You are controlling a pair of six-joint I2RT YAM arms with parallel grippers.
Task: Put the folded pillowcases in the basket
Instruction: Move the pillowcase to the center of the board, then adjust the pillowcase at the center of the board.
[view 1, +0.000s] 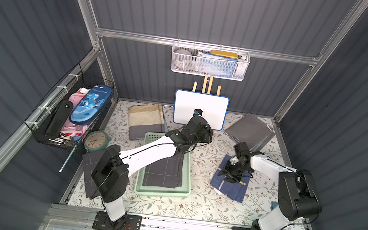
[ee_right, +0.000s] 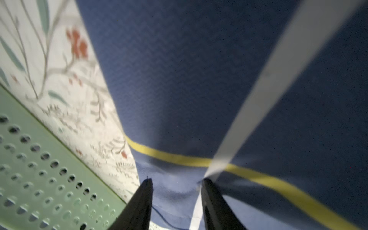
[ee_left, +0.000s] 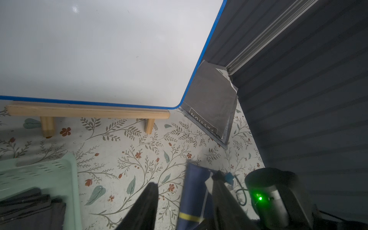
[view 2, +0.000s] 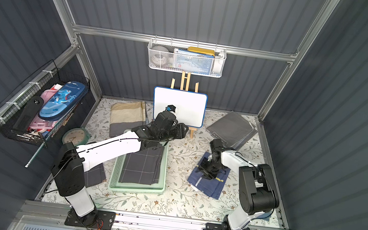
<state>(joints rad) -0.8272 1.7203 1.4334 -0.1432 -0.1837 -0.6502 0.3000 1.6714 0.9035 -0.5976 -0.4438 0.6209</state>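
Pillowcase in navy (view 1: 233, 191) lies flat on the floral table, right of the basket (view 1: 162, 192) with a strip of table between them. It is not in the basket. It sits askew to the table edges, one corner pointing near. Its sides look about equal, so I cannot name a long axis. A yellow stripe and a white stripe cross on it.

The right gripper (view 1: 228, 175) points down onto it. In the right wrist view its fingers (ee_right: 143, 199) stand apart with their tips on the cloth, close to the stripe crossing. Cloth lies between them, not visibly pinched.

A checked pillowcase (view 1: 165, 174) already fills the basket, its long axis running near to far, as the basket's does. The left gripper (view 1: 208, 133) hovers past the basket's far right corner, aimed at the whiteboard (view 1: 201, 108). The left wrist view shows its fingers (ee_left: 143, 207) spread and holding nothing.

Writing: a grey pack (ee_left: 211, 103) in the far right corner carries a boxed label reading "PASSION", seen upside down from the left wrist. A blue pencil case (view 1: 91, 105) in the wire basket on the left wall reads "Dinosaur". A striped beige pillowcase (view 1: 145, 120) lies far left, beside the whiteboard.
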